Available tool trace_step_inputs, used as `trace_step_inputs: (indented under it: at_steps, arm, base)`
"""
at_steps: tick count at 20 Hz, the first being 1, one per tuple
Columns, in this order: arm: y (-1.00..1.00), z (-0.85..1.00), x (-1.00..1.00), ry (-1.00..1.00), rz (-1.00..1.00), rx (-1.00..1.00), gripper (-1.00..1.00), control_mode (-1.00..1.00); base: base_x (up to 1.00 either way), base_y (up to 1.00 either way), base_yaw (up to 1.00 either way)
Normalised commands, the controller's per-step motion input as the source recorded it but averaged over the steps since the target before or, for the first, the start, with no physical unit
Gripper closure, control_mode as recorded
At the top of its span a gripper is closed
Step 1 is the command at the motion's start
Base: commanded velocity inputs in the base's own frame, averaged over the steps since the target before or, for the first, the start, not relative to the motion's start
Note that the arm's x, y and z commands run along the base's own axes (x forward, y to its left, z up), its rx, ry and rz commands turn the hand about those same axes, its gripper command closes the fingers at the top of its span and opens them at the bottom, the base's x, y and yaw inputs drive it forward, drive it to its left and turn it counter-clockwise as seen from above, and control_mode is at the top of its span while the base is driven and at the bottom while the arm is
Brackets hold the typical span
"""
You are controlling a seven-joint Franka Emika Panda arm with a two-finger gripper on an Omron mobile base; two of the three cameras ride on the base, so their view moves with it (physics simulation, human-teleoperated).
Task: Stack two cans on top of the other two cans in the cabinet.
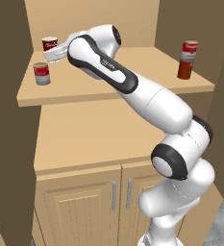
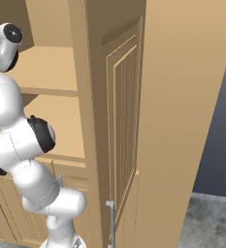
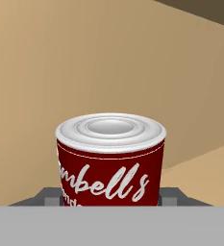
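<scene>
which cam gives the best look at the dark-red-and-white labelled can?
Hand view: the labelled can sits upright, close up, lid and script label legible, with the gripper fingers at the picture's bottom edge. Left base view has it small at the shelf's back left, partly behind the hand. Right base view looks at the cabinet side instead.

The dark-red can (image 3: 110, 163) carries white script lettering in the hand view: "mbell's" can be read, its first letters cut off at the can's left side. Beneath it a second line starts with "nde" and runs out of sight. In the left base view this can's (image 1: 49, 43) label is too small to read.
</scene>
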Motion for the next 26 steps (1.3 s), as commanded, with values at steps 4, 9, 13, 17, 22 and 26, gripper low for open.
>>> trace_step_inputs:
  at_steps: [4,9,13,17,22,26]
  arm:
    - [0.26,0.01,0.13,0.0,0.0,0.0,1.0,-1.0]
    - [0.22,-0.01,0.15,0.0,0.0,0.0,1.0,-1.0]
    - [0.1,-0.11,0.02,-0.01,0.0,0.0,1.0,-1.0]
    - [0.01,-0.12,0.01,0.0,0.0,0.0,1.0,-1.0]
    - [0.0,-0.14,0.02,0.0,0.0,0.0,1.0,-1.0]
    - [0.0,-0.09,0.05,0.0,0.0,0.0,1.0,-1.0]
  base:
    - [0.0,0.0,0.0]
    - [0.0,0.0,0.0]
    - [0.0,0.0,0.0]
    - [0.0,0.0,0.0]
    - [0.0,0.0,0.0]
    - [0.0,0.0,0.0]
